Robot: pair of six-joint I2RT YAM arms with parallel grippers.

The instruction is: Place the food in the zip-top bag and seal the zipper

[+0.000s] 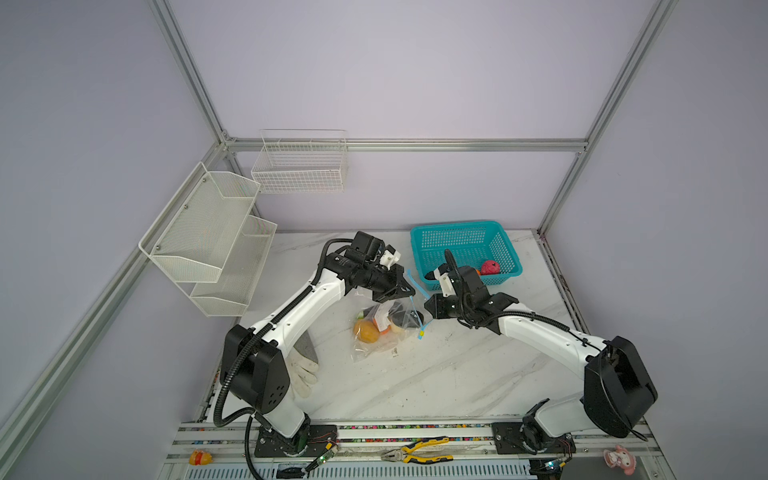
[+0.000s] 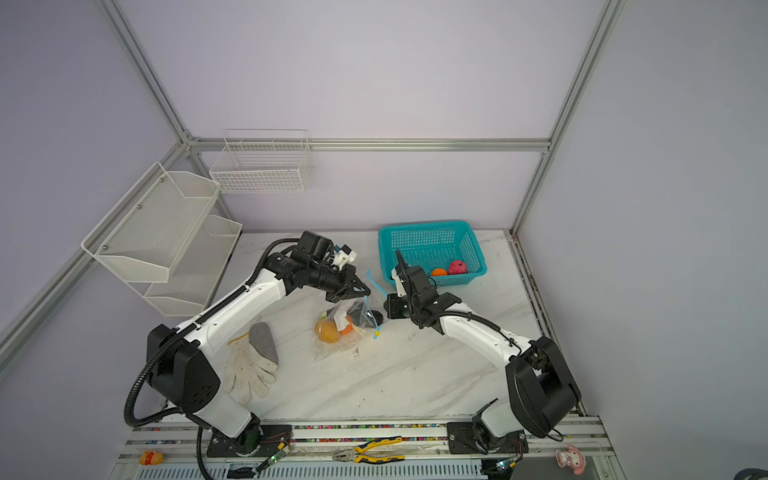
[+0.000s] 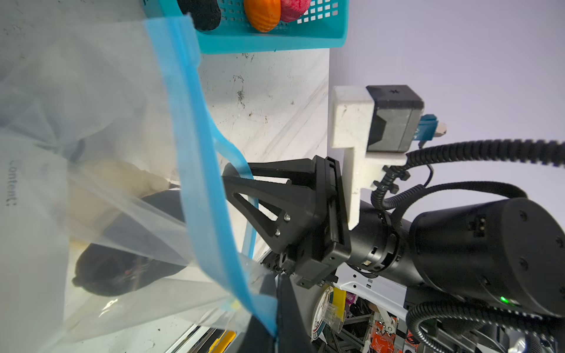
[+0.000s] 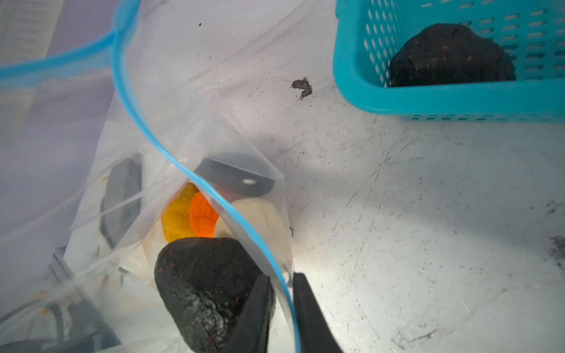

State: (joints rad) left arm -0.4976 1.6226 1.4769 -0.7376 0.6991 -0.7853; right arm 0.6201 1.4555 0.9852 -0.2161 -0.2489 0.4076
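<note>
Now my left gripper (image 1: 409, 291) is clamped on the zipper (image 3: 189, 122), my right gripper (image 4: 282, 276) closing on it too; the zip-top bag (image 1: 376, 336), food (image 1: 368, 330) inside, sits at seven o'clock of the basket (image 1: 453, 226).

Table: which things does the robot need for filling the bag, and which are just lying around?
For the job: zip-top bag, blue zipper, yellow-orange fruit in the bag, pink fruit, orange fruit and dark fruit in the teal basket.
Just lying about: white glove, pliers, pink plush doll, yellow-red toy figure.
</note>
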